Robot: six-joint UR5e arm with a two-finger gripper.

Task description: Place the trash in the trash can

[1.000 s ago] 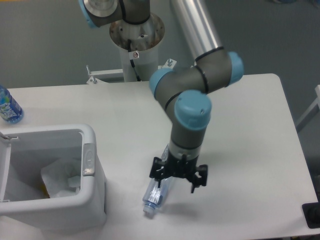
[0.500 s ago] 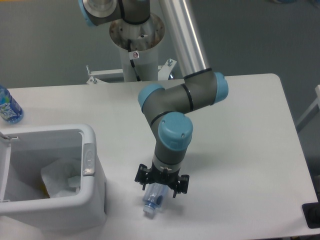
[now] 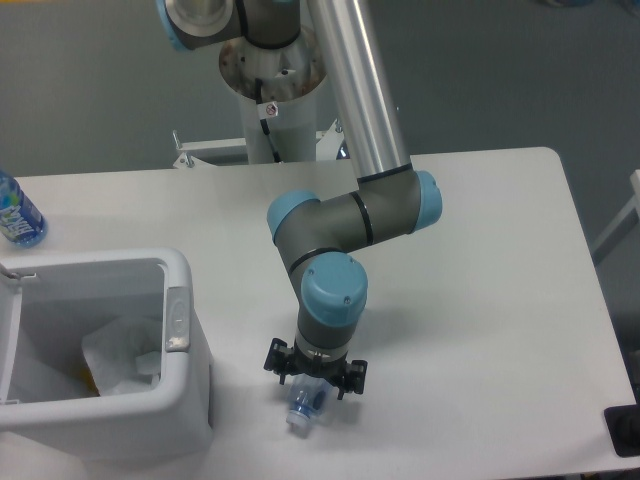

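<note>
Gripper: black two-finger gripper (image 3: pixel 313 383) points straight down over the bottle; fingers straddle it, but whether they clamp it I cannot tell.
Bottle: clear, crushed plastic bottle with white cap (image 3: pixel 305 404) lies on the smooth white tabletop (image 3: pixel 480 300), cap toward the near edge.
Bin: white boxy plastic trash can (image 3: pixel 176 390), rounded corners, thick rim, grey latch, left of the bottle.
Inside bin: crumpled white paper-like wrapper (image 3: pixel 120 352).
Far left: blue-labelled water bottle (image 3: pixel 17 214).

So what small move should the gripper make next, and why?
Probably close on the bottle. The gripper sits right over it on the table, and only the capped end shows below it. Whether the jaws are already shut cannot be told from this view. The trash can stands just to the left, with the wrapper already inside.
</note>
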